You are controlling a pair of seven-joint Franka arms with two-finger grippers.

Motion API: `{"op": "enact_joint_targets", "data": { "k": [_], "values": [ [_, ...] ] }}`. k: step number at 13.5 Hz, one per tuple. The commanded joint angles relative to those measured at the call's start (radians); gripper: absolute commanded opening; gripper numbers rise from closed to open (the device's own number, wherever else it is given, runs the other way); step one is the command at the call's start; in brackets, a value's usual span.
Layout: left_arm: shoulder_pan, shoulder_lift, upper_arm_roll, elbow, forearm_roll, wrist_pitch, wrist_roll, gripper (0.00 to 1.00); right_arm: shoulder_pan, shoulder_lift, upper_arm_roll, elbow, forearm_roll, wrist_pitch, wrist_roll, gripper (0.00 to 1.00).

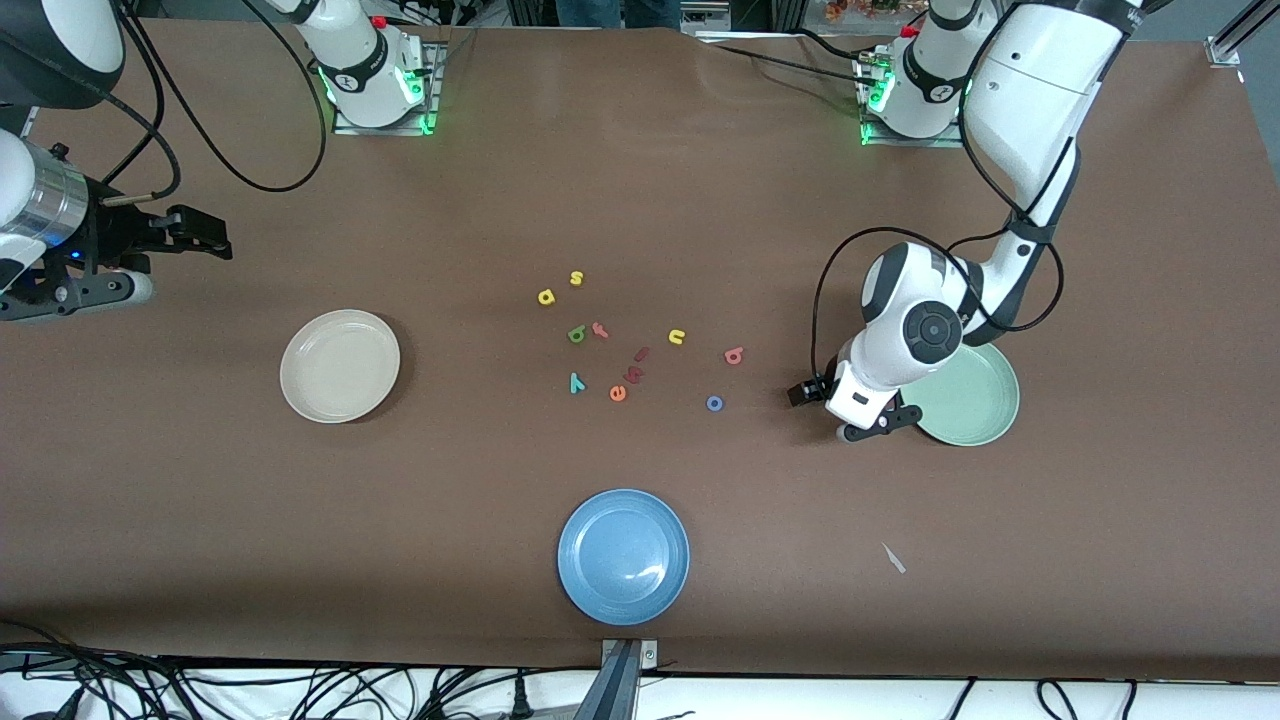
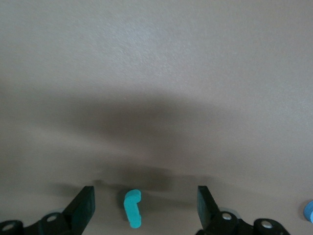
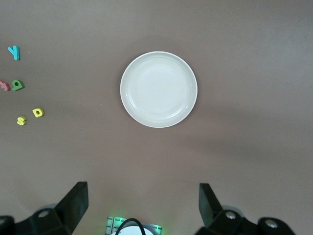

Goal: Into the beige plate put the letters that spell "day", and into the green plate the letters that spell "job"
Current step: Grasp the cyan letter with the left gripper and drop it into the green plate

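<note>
While teal "j" (image 2: pixel 132 209) lies on table between spread fingers of left gripper (image 2: pixel 145 205), beside green plate (image 1: pixel 975 400): centre, descend, close squarely. Right gripper (image 3: pixel 142 205) waits, spread, high up near beige plate (image 3: pixel 159 89).

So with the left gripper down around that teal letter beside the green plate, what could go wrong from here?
The teal j lies between the left gripper fingers but off-centre, so closing could push or flip it. It is tiny and may slip out. The green plate sits partly under the arm, so a careless lift might nudge it.
</note>
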Motion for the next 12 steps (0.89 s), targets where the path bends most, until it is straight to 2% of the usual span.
{"op": "enact_joint_targets", "data": {
  "k": [1,4,5,7,8,12],
  "values": [
    [-0.038,-0.012,0.008,-0.065,-0.011,0.099,0.013,0.89,0.001,0.003,-0.001,0.007,0.021,0.002,0.011,1.0],
    [-0.041,-0.02,0.006,-0.092,0.023,0.129,0.015,0.87,0.001,0.003,-0.001,0.007,0.021,0.002,0.013,1.0],
    [-0.033,-0.021,0.006,-0.092,0.023,0.129,0.02,0.79,0.001,0.003,-0.001,0.007,0.021,0.002,0.013,1.0],
    [-0.03,-0.021,0.006,-0.089,0.023,0.127,0.02,0.54,0.001,0.005,-0.001,0.007,0.021,0.002,0.011,1.0],
    [-0.03,-0.021,0.006,-0.086,0.023,0.126,0.02,0.45,0.001,0.005,-0.001,0.007,0.021,0.002,0.011,1.0],
    [-0.03,-0.02,0.006,-0.08,0.023,0.121,0.02,0.2,0.002,0.009,-0.001,0.007,0.021,0.005,0.011,1.0]
  ]
}}
